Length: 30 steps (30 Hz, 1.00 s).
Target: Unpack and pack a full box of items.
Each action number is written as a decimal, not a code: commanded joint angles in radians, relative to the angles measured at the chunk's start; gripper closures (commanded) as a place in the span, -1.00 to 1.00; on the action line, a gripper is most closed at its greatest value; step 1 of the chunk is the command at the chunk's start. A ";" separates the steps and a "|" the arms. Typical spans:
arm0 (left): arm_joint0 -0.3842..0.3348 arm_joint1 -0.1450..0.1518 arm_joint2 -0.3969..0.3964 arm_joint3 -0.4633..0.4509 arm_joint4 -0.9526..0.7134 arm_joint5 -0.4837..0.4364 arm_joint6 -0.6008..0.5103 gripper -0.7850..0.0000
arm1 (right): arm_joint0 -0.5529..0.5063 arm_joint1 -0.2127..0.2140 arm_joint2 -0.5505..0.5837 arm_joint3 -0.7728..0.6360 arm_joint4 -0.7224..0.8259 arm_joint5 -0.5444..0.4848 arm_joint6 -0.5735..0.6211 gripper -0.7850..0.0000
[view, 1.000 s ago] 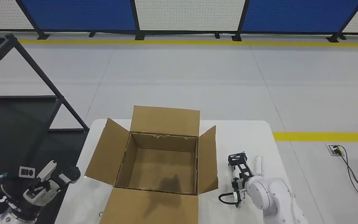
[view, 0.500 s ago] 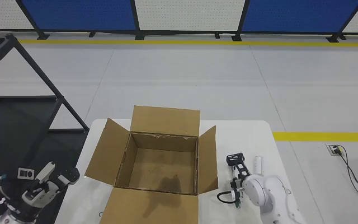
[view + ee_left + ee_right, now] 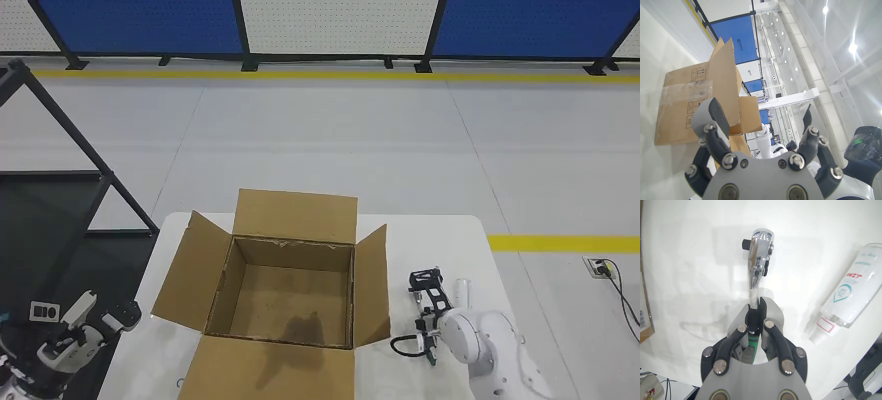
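The right gripper point(image 3: 755, 306) is clamped on the ratchet point(image 3: 758, 262), low over the table point(image 3: 696, 256) between the empty box point(image 3: 297, 213) and the bottle point(image 3: 849, 291); the left gripper point(image 3: 761, 115) hangs with its fingers apart. The ratchet's head should probably be kept level; it should also stay clear of the bottle and the box flap.

The ratchet wrench point(image 3: 759, 262) is clamped in the right gripper point(image 3: 756, 306), with its head stuck out ahead of the fingertips over the table point(image 3: 440, 235). A bottle point(image 3: 849, 291) is laid flat on the table just beside this gripper, on the side away from the box point(image 3: 290, 290). The box is set on the gripper's other side. The left gripper point(image 3: 762, 109) is placed beyond the box, near the table edge.
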 commanded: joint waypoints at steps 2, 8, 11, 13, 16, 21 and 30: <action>0.000 0.000 0.000 -0.002 -0.001 0.001 -0.003 -1.00 | -0.036 0.008 0.046 -0.093 0.019 0.000 -0.003 1.00; -0.001 -0.001 0.002 -0.005 -0.001 0.002 -0.006 -1.00 | -0.131 0.021 0.152 -0.329 0.095 0.001 -0.019 1.00; 0.000 -0.002 0.003 -0.007 -0.001 -0.001 -0.007 -1.00 | -0.169 0.025 0.196 -0.438 0.167 -0.014 -0.026 1.00; 0.001 -0.003 0.003 -0.008 -0.002 -0.003 -0.005 -1.00 | -0.184 0.028 0.221 -0.497 0.211 -0.038 -0.021 1.00; 0.003 -0.004 0.001 -0.006 -0.006 -0.007 -0.003 -1.00 | -0.190 0.033 0.237 -0.568 0.272 -0.083 -0.009 1.00; 0.008 -0.006 -0.005 0.002 -0.017 -0.012 0.003 -1.00 | -0.188 0.041 0.213 -0.662 0.328 -0.167 0.010 1.00; 0.011 -0.007 -0.016 0.015 -0.018 -0.004 0.014 -1.00 | -0.191 0.044 0.207 -0.676 0.327 -0.195 0.018 1.00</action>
